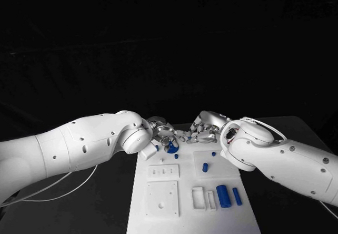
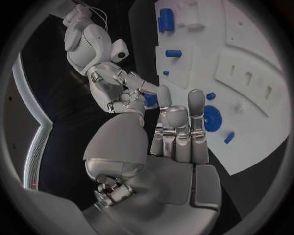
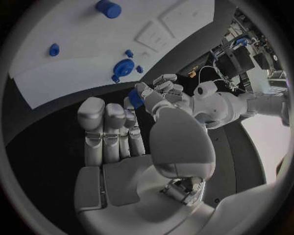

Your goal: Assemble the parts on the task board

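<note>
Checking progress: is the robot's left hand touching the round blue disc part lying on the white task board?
Apart. The right wrist view shows the left hand beyond the white task board edge, with a clear gap to the round blue disc.

The task board (image 1: 144, 224) lies in the middle of the table (image 1: 298, 126). Both hands meet over its far end, the left hand (image 1: 164, 132) just beside the right hand (image 1: 203, 132). Two cylinder parts (image 1: 228, 195) lie side by side on the board's near right part, and a small part (image 1: 205, 167) lies behind them.
</note>
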Action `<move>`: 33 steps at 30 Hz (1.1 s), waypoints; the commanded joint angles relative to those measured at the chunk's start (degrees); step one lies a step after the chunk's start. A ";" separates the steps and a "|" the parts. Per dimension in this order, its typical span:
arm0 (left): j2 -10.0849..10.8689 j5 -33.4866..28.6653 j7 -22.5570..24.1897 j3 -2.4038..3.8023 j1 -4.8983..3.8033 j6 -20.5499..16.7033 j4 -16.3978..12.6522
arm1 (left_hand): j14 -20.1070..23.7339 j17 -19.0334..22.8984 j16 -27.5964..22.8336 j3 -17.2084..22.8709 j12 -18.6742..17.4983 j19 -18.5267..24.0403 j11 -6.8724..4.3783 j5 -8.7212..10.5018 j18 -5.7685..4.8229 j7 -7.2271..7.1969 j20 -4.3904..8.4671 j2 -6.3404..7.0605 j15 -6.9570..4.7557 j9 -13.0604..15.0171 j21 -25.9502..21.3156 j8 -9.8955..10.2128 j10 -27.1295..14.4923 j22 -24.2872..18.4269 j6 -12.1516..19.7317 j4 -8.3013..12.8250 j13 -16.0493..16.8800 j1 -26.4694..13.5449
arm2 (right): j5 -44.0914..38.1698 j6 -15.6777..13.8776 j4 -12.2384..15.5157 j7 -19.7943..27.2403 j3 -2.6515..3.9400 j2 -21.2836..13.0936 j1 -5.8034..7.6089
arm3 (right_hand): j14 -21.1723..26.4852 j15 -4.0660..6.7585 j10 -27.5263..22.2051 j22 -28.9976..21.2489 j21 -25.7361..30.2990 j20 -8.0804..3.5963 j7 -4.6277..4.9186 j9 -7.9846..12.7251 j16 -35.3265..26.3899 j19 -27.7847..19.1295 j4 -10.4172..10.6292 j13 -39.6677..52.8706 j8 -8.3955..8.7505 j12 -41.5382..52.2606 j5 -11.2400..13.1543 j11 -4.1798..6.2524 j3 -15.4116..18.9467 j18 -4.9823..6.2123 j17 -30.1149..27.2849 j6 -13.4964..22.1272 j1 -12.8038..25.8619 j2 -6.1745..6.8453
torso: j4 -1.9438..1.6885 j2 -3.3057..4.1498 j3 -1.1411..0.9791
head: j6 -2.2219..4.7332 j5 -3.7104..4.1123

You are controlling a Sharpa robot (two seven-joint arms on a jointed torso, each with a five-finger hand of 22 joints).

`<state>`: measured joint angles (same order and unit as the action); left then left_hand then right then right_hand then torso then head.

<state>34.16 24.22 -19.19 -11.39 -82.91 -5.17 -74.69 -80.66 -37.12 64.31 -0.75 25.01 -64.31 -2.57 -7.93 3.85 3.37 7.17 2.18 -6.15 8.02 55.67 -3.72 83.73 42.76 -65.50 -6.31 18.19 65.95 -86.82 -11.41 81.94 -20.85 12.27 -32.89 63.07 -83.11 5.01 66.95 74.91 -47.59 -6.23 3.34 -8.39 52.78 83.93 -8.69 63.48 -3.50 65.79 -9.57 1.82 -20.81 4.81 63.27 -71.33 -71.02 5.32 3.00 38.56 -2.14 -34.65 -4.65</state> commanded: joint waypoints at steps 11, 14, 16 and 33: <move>-0.44 0.81 -0.92 0.04 -0.20 1.56 -0.25 | -0.51 0.02 0.18 -0.91 -0.16 -1.02 0.04 -0.58 0.17 0.12 0.00 -2.24 0.01 -0.08 -1.84 -0.05 0.39 2.47 0.70 0.73 0.08 -0.46 | -2.60 2.48 0.21 -1.36 -0.21 0.82 0.01 | -0.37 0.12 0.13 2.15 0.15 -0.19 -0.58 -0.73 -0.02 3.44 0.07 -0.17 -0.13 -0.04 -0.38 -0.10 -0.48 -0.67 -0.13 -0.35 -0.62 0.17 | 0.03 0.16 0.03 | -0.09 -0.27; -0.45 0.81 -0.96 0.05 -0.20 1.46 -0.22 | -0.46 0.14 0.09 -1.35 -0.14 -1.15 0.04 -0.74 0.18 0.12 -0.01 -3.06 0.02 -0.18 -2.31 -0.04 0.29 3.00 0.72 1.48 0.12 -0.16 | -2.95 2.98 0.36 -1.43 -0.36 0.90 0.02 | -0.38 0.11 0.14 2.14 0.16 -0.18 -0.58 -0.74 -0.04 3.44 0.08 -0.17 -0.13 -0.03 -0.38 -0.10 -0.48 -0.68 -0.14 -0.35 -0.62 0.18 | 0.04 0.14 0.05 | -0.15 -0.12; -0.54 0.81 -1.01 0.05 -0.20 1.38 -0.19 | -0.37 0.44 -0.16 -1.53 -0.40 -1.16 0.12 -0.75 0.16 0.21 -0.06 -3.97 0.07 -0.28 -2.70 -0.05 -0.01 3.33 0.87 2.04 -0.04 0.31 | -3.11 3.43 0.54 -1.57 -0.51 0.93 0.02 | -0.38 0.09 0.15 2.12 0.17 -0.17 -0.59 -0.75 -0.05 3.44 0.09 -0.17 -0.13 -0.03 -0.37 -0.10 -0.48 -0.68 -0.15 -0.35 -0.62 0.19 | 0.01 0.11 0.04 | -0.22 -0.14; -0.65 1.04 -1.50 0.08 -0.21 2.29 -0.43 | -0.40 0.35 -0.17 -0.19 -0.92 -1.53 -0.08 -5.97 -0.01 -0.07 0.10 -7.44 -0.08 -0.76 -3.94 -0.02 -0.01 5.03 0.30 5.89 -0.53 3.32 | -3.34 4.16 0.97 -2.26 -0.84 1.08 0.09 | -0.31 0.14 -0.05 1.87 0.55 -0.21 -0.59 -0.71 -0.34 3.41 0.31 -0.33 -0.13 -0.20 -0.44 -0.12 -0.43 -0.63 -0.30 -0.24 -0.48 0.18 | 0.02 0.19 0.02 | -0.39 -0.17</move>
<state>33.64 24.94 -20.55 -11.35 -82.92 -4.24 -74.89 -80.66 -36.70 64.30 -0.90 24.27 -65.48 -2.56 -13.70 3.92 3.47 7.30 -4.93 -6.14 7.30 51.90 -3.71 83.73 47.70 -64.99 -0.60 17.76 69.12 -89.31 -8.22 82.73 -22.77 11.42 -31.90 63.13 -83.10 5.01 66.86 74.91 -47.35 -6.22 3.19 -9.14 52.77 83.93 -8.53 63.22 -3.49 65.80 -9.76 1.72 -20.96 4.82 63.02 -71.28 -71.49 5.76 3.01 38.71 -2.11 -35.00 -4.80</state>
